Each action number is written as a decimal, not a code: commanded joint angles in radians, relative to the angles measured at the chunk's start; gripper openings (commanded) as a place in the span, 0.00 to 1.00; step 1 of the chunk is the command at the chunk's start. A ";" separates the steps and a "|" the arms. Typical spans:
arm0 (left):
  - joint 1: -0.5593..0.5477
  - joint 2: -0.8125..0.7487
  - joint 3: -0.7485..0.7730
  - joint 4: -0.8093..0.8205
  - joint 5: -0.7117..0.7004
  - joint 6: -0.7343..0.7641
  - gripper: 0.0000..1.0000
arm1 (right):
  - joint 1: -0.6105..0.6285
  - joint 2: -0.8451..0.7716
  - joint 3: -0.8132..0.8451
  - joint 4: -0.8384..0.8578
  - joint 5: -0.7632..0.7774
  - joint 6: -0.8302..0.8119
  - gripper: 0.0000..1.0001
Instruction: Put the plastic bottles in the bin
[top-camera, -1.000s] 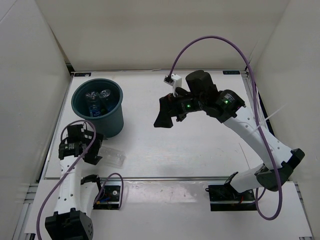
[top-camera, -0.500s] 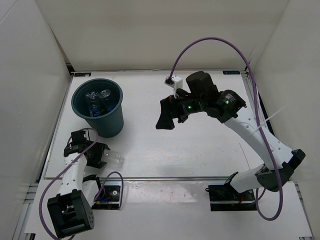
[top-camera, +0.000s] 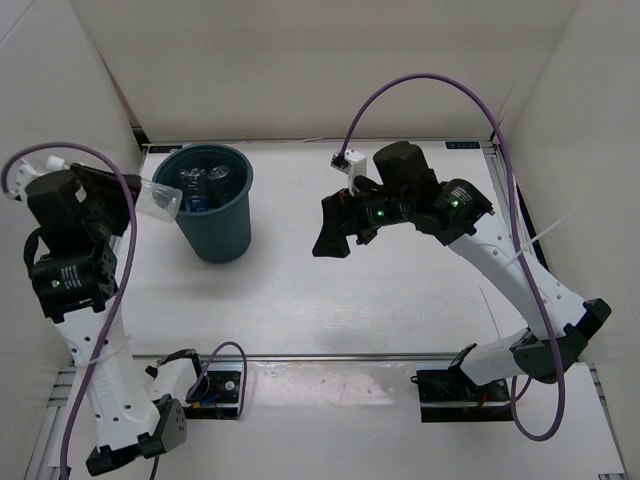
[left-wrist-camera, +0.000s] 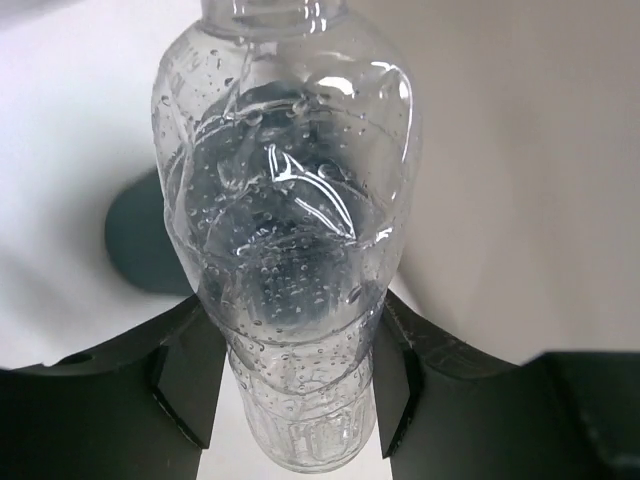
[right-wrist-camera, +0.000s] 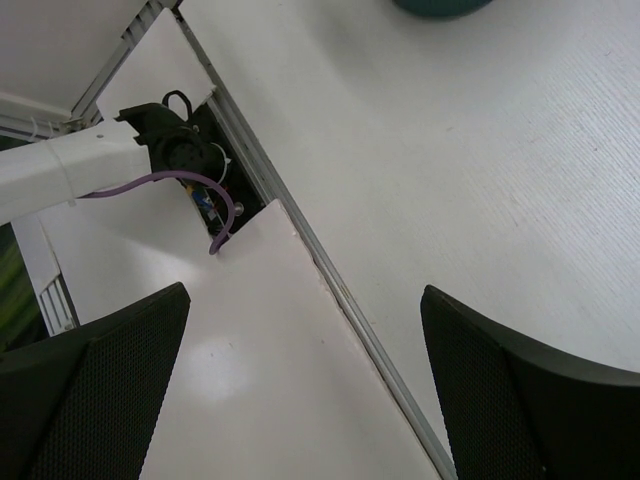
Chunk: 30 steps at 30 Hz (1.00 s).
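My left gripper (top-camera: 138, 196) is shut on a clear plastic bottle (top-camera: 161, 199), held high beside the left rim of the dark teal bin (top-camera: 222, 232). In the left wrist view the droplet-covered bottle (left-wrist-camera: 290, 220) fills the gap between both fingers (left-wrist-camera: 190, 375), and part of the bin (left-wrist-camera: 140, 245) shows behind it. Other clear bottles (top-camera: 196, 186) lie inside the bin, one with a blue label. My right gripper (top-camera: 331, 231) hangs open and empty over the middle of the table, with nothing between its fingers (right-wrist-camera: 530, 400).
White walls enclose the table on three sides. A raised metal strip (right-wrist-camera: 350, 300) runs along the table's near edge, with the arm bases and a purple cable (right-wrist-camera: 215, 215) in front of it. The bin's base (right-wrist-camera: 440, 4) shows at the top of the right wrist view.
My left gripper closed on the clear bottle lying at the front left and lifted it up to the bin's left rim. The bin sits slightly further right. The right arm has barely moved.
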 joint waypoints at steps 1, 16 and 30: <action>0.006 0.075 0.097 -0.024 -0.080 0.090 0.60 | -0.003 -0.034 -0.001 0.021 -0.014 -0.015 1.00; -0.350 0.453 0.199 0.181 -0.396 0.214 0.69 | -0.003 -0.065 0.007 0.002 -0.012 -0.015 1.00; -0.344 0.266 0.032 0.028 -0.436 0.196 1.00 | -0.012 -0.112 -0.096 0.033 0.029 0.025 1.00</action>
